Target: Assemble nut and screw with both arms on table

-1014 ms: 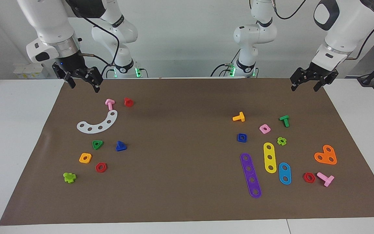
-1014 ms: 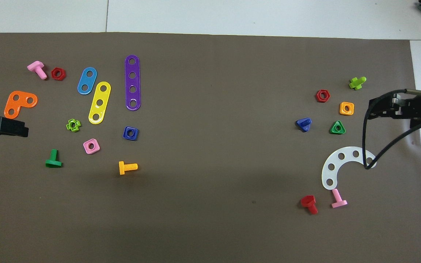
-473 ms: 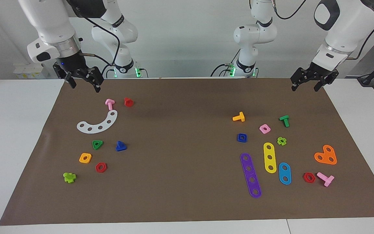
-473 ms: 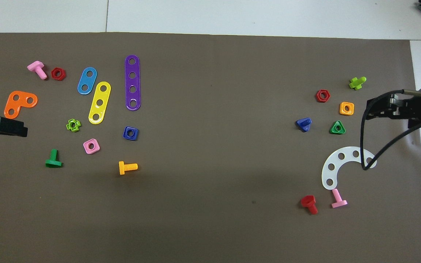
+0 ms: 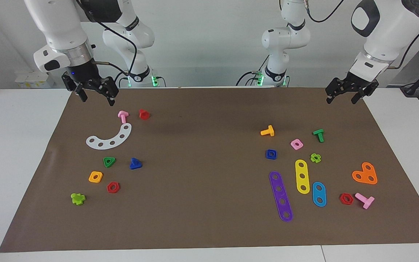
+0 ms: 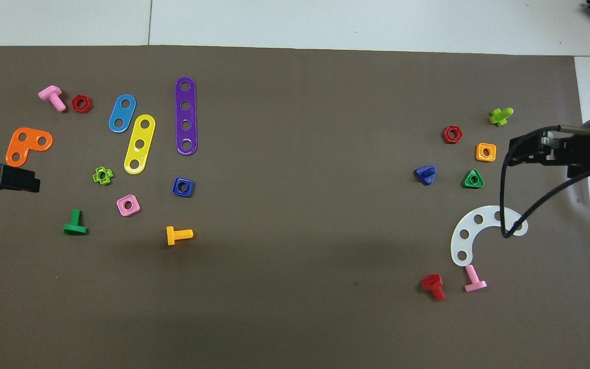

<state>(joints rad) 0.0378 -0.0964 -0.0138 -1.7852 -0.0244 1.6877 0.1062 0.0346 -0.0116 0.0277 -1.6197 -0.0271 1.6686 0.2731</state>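
The blue square nut [image 5: 271,154] is observed flat on the brown mat [image 5: 209,225], hole upward, at the left arm's end of the table, between the orange screw [image 5: 267,131] and the purple four-hole strip [image 5: 281,196]. The blue triangular-head screw [image 5: 135,163] is found at the right arm's end, beside the green triangular nut [image 5: 109,161], standing on its head with the shaft pointing up.

The left gripper [image 5: 341,96] is held in the air over the middle of the mat's left end, fingers spread and empty. The right gripper [image 5: 96,96] is likewise raised over the middle of the mat's right end, fingers parted, nothing held.

Neither part is touched; pickup is judged not yet begun. Each part lies about as far from the robots as its own arm's gripper and toward the table's middle: the nut is best reached by the left arm, the screw by the right. The two parts are well apart.
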